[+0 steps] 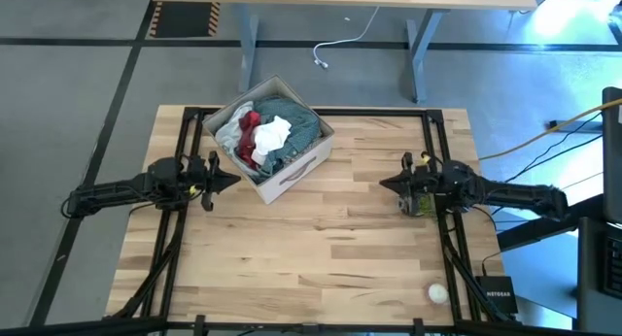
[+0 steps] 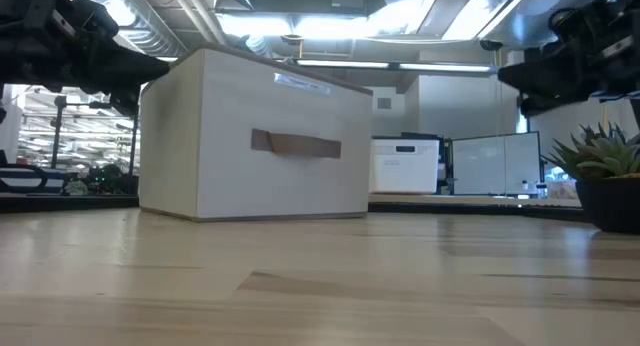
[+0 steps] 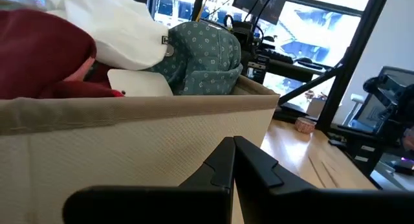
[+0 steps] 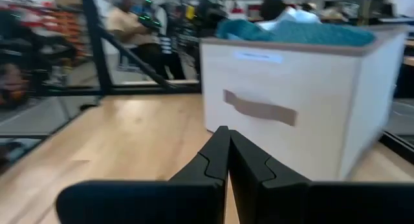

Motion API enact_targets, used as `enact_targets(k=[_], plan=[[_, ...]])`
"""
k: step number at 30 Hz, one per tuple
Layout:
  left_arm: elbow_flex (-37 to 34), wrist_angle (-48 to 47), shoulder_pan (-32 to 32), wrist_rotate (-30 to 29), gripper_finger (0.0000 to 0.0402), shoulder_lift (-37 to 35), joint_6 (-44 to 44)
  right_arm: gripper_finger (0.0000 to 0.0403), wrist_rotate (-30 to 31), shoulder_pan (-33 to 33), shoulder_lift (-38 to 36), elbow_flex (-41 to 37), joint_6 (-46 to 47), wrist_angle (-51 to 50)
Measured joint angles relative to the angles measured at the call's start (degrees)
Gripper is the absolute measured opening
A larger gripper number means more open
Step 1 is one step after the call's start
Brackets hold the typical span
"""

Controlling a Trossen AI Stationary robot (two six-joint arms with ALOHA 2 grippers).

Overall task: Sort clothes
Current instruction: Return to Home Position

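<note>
The clothes lie piled in a beige box at the table's far middle: a teal-green patterned piece, white pieces, a dark red one and grey fabric. My left gripper hovers shut beside the box's left wall, holding nothing. My right gripper hovers shut to the right of the box, pointing at it, also with nothing between its fingers.
A small potted plant stands at the table's right edge, under the right arm. A small roll of tape lies near the table's front right corner. Bare wood stretches from the box to the near edge. A person stands beyond the table in the right wrist view.
</note>
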Motion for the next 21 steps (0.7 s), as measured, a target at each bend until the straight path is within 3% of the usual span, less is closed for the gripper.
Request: enact_targets(k=[2,4,13,21], plan=[[0.0,0.0,0.0,0.0,0.0001,0.0,0.2,0.0016,-4.9,-2.6,-1.8,0.0,0.0,-0.8],[0.0,0.0,0.0,0.0,0.0001,0.0,0.6,0.0016,-5.8,-4.7,-3.4,0.0,0.1,-2.5],[-0.4,1.1,0.0,2.1,0.0001,-0.1,4.8,0.0016,4.4,-6.7,-7.3,0.0,4.5,-5.2],[-0.4,1.1,0.0,2.5,0.0001,-0.1,8.9,0.0016,5.9,-6.7,-7.3,0.0,6.0,-5.7]])
